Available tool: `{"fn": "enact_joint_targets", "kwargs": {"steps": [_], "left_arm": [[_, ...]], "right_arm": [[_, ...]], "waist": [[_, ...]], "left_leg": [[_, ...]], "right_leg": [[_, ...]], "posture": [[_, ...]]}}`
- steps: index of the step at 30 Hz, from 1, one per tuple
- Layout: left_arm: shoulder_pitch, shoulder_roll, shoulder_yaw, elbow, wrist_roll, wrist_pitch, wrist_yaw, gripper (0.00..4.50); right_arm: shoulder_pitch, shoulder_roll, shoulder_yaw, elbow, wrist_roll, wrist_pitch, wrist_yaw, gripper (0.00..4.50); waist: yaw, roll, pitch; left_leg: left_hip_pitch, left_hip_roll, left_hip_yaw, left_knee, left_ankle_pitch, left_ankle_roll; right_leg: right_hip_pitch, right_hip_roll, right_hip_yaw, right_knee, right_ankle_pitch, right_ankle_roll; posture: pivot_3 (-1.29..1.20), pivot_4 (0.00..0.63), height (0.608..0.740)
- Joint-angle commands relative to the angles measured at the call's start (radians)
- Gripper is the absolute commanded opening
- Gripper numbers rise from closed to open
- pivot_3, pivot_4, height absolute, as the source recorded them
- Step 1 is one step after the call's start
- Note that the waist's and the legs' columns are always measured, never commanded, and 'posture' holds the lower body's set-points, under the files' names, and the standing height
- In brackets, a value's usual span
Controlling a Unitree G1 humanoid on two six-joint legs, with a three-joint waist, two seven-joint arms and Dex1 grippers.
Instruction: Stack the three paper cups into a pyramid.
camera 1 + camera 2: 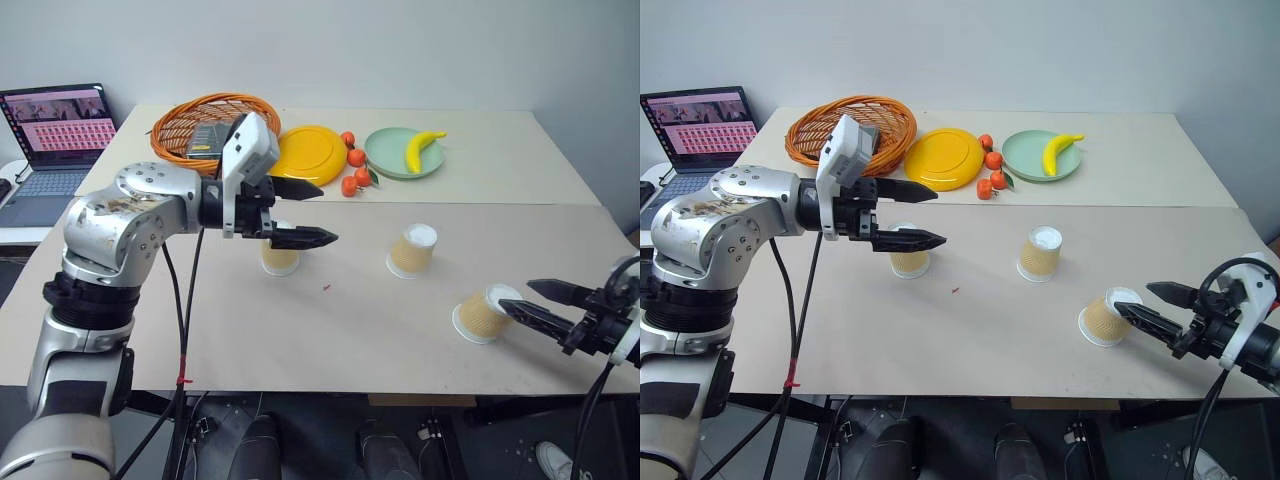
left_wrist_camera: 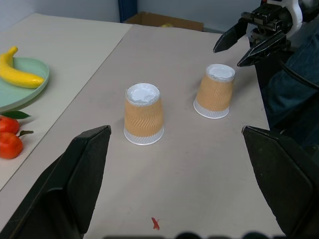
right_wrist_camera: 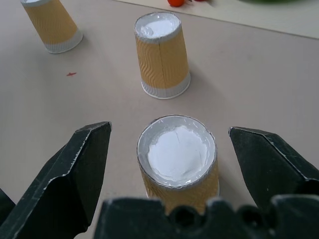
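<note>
Right hand (image 3: 169, 164) spread wide around nearest cup (image 3: 177, 159), untouching.

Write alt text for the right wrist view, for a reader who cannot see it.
Right tool, open, flanks an upside-down paper cup on a beige table, its white base facing the camera. Beyond stand two more inverted cups, one near the middle and one farther off.

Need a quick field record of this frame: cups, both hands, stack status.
cups: three paper cups, all upside down on the table, none stacked
left cup: below the left hand
middle cup: standing free
right cup: between the right hand's open fingers
left hand: open, above the table
right hand: open, around the right cup, not closed on it
pyramid: not started
</note>
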Motion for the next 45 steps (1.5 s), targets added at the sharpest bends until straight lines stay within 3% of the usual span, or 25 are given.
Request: {"fn": "enact_joint_targets", "kwargs": {"steps": [1, 17, 23, 30, 37, 45], "left_arm": [[-0.018, 0.023, 0.034, -0.028, 0.006, 0.006, 0.013, 4.50], [-0.026, 0.028, 0.041, -0.034, 0.012, 0.011, 0.036, 4.50], [-0.021, 0.047, 0.045, -0.045, 0.010, 0.019, 0.032, 4.50], [-0.005, 0.078, 0.056, -0.052, 0.010, 0.020, 0.034, 4.50], [0.029, 0.119, 0.091, -0.079, 0.000, 0.032, 0.045, 4.50], [0.208, 0.212, 0.172, -0.153, -0.007, 0.052, 0.061, 4.50]], "right_arm": [[-0.030, 0.005, 0.043, 0.008, -0.012, -0.046, -0.014, 4.41], [-0.079, -0.003, 0.144, 0.088, -0.057, -0.110, -0.030, 4.41], [-0.101, -0.012, 0.173, 0.101, -0.084, -0.126, -0.034, 2.81], [-0.149, -0.052, 0.206, 0.107, -0.106, -0.127, -0.024, 2.81], [-0.370, -0.164, 0.296, 0.137, -0.113, -0.069, 0.005, 2.81], [-0.635, -0.260, 0.455, 0.125, -0.136, -0.036, 0.065, 2.81]], "waist": [[-0.002, 0.000, 0.000], [0.000, 0.000, 0.000], [-0.001, 0.000, 0.000], [-0.001, 0.000, 0.000], [-0.006, 0.000, 0.000], [-0.004, 0.001, 0.002]], "left_leg": [[0.000, 0.000, 0.000, 0.000, 0.000, 0.000], [0.000, 0.000, 0.000, 0.000, 0.000, 0.000], [0.000, 0.000, 0.000, 0.000, 0.000, 0.000], [0.000, 0.000, 0.000, 0.000, 0.000, 0.000], [0.000, 0.000, 0.001, 0.000, 0.000, 0.000], [-0.002, 0.000, 0.002, -0.002, 0.000, 0.000]], "right_leg": [[0.000, 0.000, 0.000, 0.000, 0.000, 0.000], [0.000, 0.000, 0.000, 0.000, 0.000, 0.000], [0.000, 0.000, 0.000, 0.000, 0.000, 0.000], [0.000, 0.000, 0.000, 0.000, 0.000, 0.001], [-0.001, 0.000, 0.001, 0.000, 0.000, 0.001], [-0.003, 0.000, 0.001, -0.001, 0.000, -0.001]], "posture": [[0.00, 0.150, 0.732], [0.00, 0.150, 0.732], [0.00, 0.150, 0.732], [0.00, 0.150, 0.732], [0.00, 0.150, 0.732], [0.00, 0.150, 0.732]]}}
